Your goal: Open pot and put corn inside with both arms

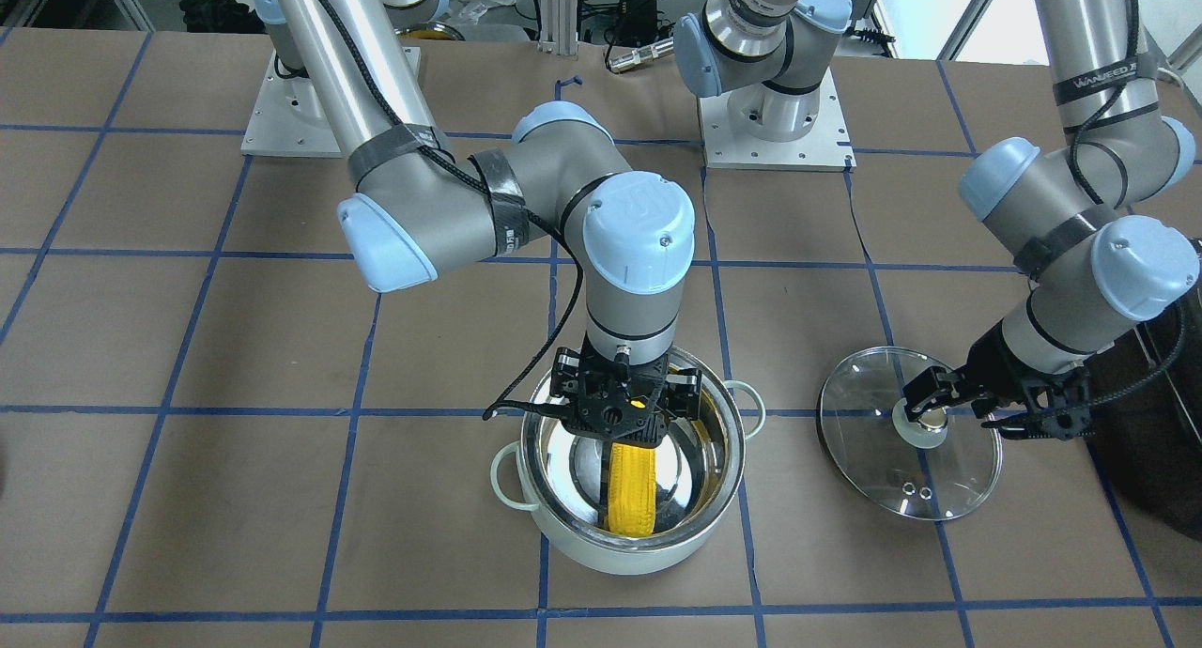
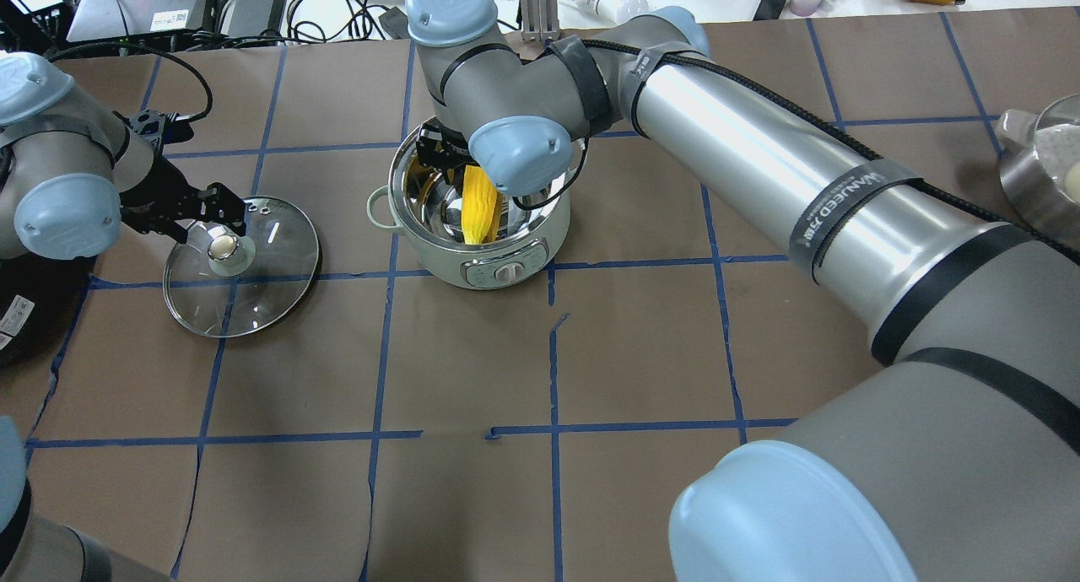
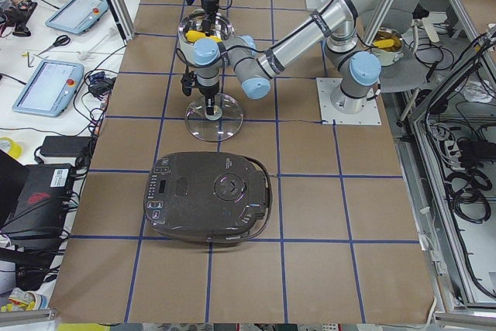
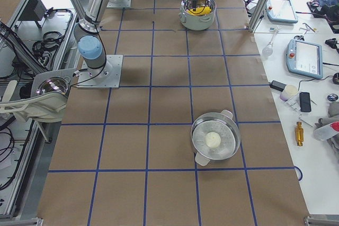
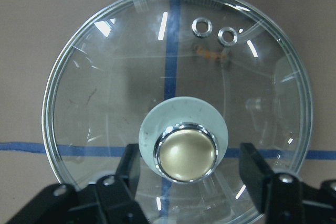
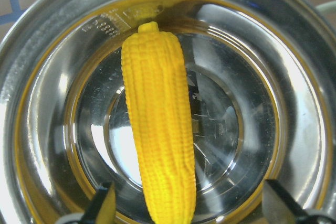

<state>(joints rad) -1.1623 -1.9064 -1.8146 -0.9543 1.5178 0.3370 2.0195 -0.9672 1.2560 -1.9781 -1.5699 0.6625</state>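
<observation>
Pot (image 1: 648, 556) sits lidless near the middle of the table (image 2: 641, 354), dial side at 6 o'clock in overhead view. Corn (image 6: 157, 124) is inside, on the steel lining. In R wrist view it runs 12 to 6 o'clock, w/ narrow tip at 12 close to the wall and thick end at 6. Can't tell if it lies flat or leans on the wall.

R gripper (image 6: 191, 205) points straight down over the pot mouth, just above the corn's thick end. Its fingers (image 6: 104, 208) are spread wide, one each side of the cob w/ clear gaps, so nothing is held.

Lid (image 1: 873, 479) lies flat on the table, knob (image 5: 186, 152) up, approx 9 o'clock from the pot in overhead view and apart from it. L gripper (image 5: 189, 169) is down at the knob, reaching in from the lid's 9-10 o'clock in that view. Its fingers (image 5: 128, 163) are part open and straddle the knob. A gap shows each side of the metal, so no grip. Two small vent holes sit near the lid rim at 12-1 o'clock in L wrist view.

Also there: a big black appliance (image 3: 205, 195) beyond the lid toward the table's L end. A steel pan (image 4: 233, 130) w/ a pale round lump in it sits well off toward the R end.
</observation>
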